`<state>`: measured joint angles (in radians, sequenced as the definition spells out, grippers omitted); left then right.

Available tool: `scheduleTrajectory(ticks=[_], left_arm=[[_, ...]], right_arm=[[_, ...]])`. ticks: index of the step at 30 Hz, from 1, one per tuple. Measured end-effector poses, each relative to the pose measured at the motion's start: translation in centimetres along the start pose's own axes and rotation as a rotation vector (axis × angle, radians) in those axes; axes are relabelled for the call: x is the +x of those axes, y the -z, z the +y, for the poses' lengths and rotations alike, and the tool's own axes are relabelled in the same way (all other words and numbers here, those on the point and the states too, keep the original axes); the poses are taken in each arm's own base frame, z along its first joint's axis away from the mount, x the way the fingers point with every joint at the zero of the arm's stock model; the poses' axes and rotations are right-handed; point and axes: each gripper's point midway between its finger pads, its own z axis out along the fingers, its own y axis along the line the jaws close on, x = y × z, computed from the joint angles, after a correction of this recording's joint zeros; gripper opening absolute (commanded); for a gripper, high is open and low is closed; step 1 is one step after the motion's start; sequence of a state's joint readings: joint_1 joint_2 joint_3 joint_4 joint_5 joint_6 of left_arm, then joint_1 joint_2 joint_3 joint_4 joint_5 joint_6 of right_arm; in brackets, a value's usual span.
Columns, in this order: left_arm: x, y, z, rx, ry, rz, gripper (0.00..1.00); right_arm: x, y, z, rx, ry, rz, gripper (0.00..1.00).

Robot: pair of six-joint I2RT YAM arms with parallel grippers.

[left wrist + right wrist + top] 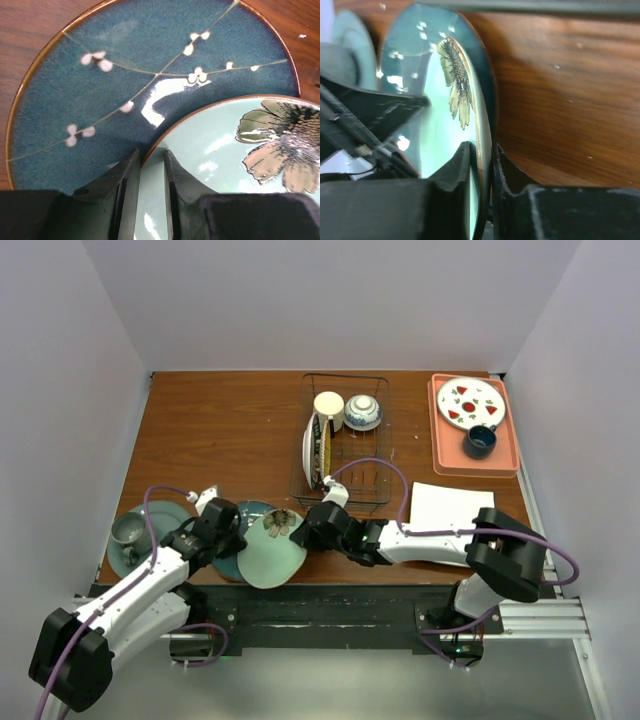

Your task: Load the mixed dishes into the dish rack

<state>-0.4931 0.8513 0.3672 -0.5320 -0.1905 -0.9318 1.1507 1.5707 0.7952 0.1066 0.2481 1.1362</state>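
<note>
As the overhead camera looks down, the green plate (272,558) lies near the front edge of the counter (220,430), partly on top of the blue plate (250,512), and it is not in the rack (345,377). The left claw (238,538) is at its left rim and the right claw (300,532) is at its right rim, beside the painted flower. Inside the rack stand a mug (328,403), a bowl (362,412) and a white plate with a dark patterned rim (318,448), which is set on its edge. A square plate (448,505) lies flat on the counter, right of the rack. A tray (500,465) at the far right holds a white plate with red marks (470,402) and a dark cup (480,441); a blue-green plate (165,515) with a grey cup (128,532) is at the far left. In the left wrist view, the left claw (152,180) has one finger on each side of the green plate's rim with only a narrow gap; I cannot tell if it presses. In the right wrist view, the right claw (483,150) has the same rim edge-on between its fingers, very close; I cannot tell if it grips.
</note>
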Motion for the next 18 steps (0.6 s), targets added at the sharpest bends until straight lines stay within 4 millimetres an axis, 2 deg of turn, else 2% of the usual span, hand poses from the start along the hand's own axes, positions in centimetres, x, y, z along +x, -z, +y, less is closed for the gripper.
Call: scheduleTrajectory(ticks=[4,8,10,12,18], left_arm=[[-0.1,0.1,-0.3,0.012,0.004,-0.002,0.44],[0.2,0.9,-1.1,0.034,-0.007,0.033,0.66],[-0.3,1.6,-2.0,0.061,-0.011,0.031,0.71],[-1.4,2.7,-3.3,0.108,-0.014,0.008,0.77],[-5.6,7.6,-7.4,0.279,-0.071,-0.108,0.81]], right_arm=[[-0.4,0.2,0.0,0.010,0.001,-0.012,0.00],[-0.4,1.1,0.4,-0.002,0.013,-0.010,0.00],[-0.5,1.9,0.6,-0.010,0.028,-0.009,0.00],[-0.7,3.1,0.7,-0.021,0.055,-0.009,0.00],[-2.4,7.0,1.3,-0.042,0.169,-0.029,0.00]])
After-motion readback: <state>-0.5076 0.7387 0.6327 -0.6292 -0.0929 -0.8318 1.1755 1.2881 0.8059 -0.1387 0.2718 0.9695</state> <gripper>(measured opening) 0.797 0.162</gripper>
